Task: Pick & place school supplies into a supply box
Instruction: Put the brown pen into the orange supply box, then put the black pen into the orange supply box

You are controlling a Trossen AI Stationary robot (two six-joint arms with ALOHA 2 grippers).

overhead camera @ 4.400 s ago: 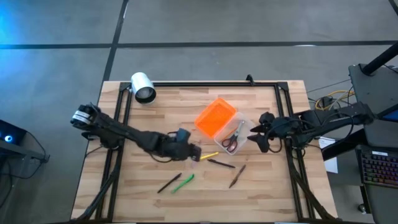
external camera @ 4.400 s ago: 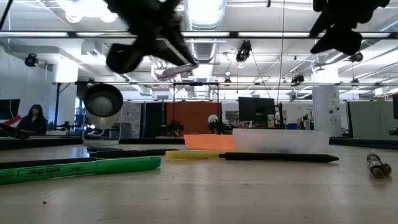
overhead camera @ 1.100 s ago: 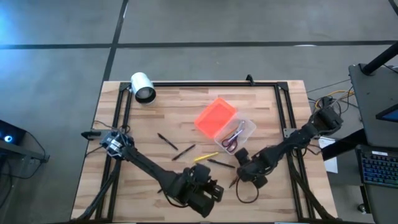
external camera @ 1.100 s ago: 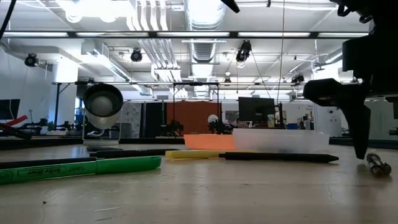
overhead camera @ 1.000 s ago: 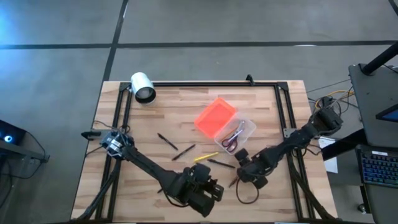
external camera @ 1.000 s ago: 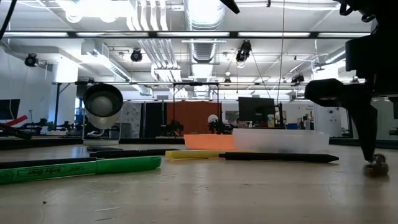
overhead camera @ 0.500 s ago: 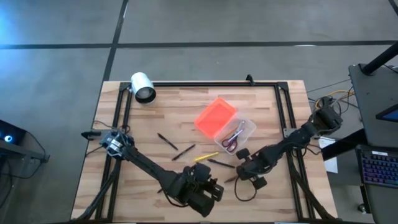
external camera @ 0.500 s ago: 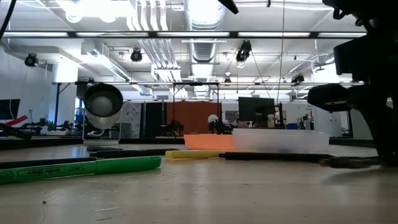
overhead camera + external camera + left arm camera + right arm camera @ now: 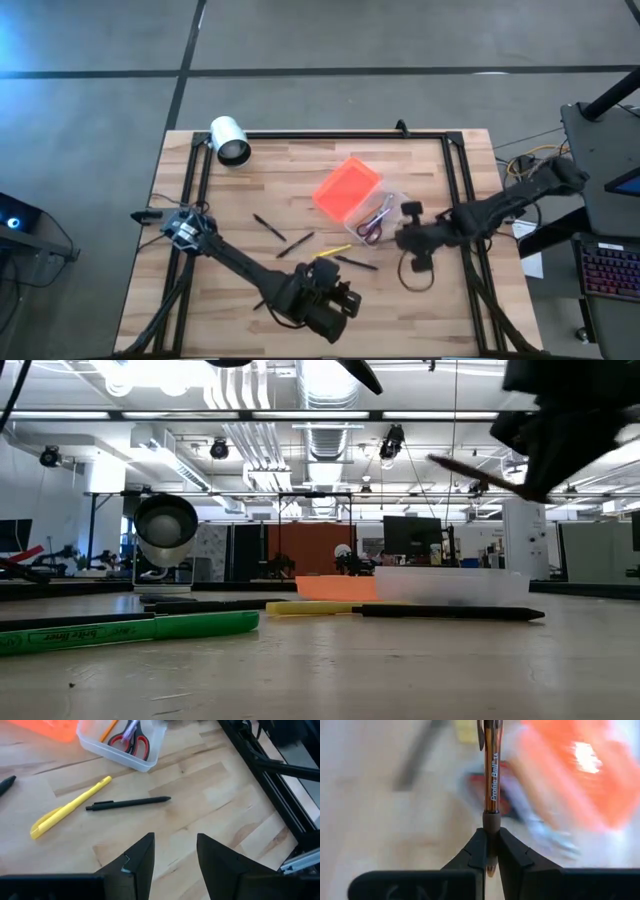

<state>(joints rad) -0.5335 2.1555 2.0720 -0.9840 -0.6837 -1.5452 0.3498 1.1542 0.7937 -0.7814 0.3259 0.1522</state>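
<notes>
A brown pen (image 9: 490, 780) was held in the clamped right gripper (image 9: 490, 851), above the table (image 9: 420, 170) beside the supply box (image 9: 385, 215).
Nearest, the left gripper (image 9: 174, 855) was held slightly open and empty over the table's front; a black pen (image 9: 128, 803) and yellow marker (image 9: 70, 814) lay beyond it, then the box with red-handled scissors (image 9: 131, 740) inside, its orange lid (image 9: 346, 187) alongside.

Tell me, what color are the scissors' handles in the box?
Red. The scissors lie in the clear supply box, clearest in the left wrist view.
</notes>
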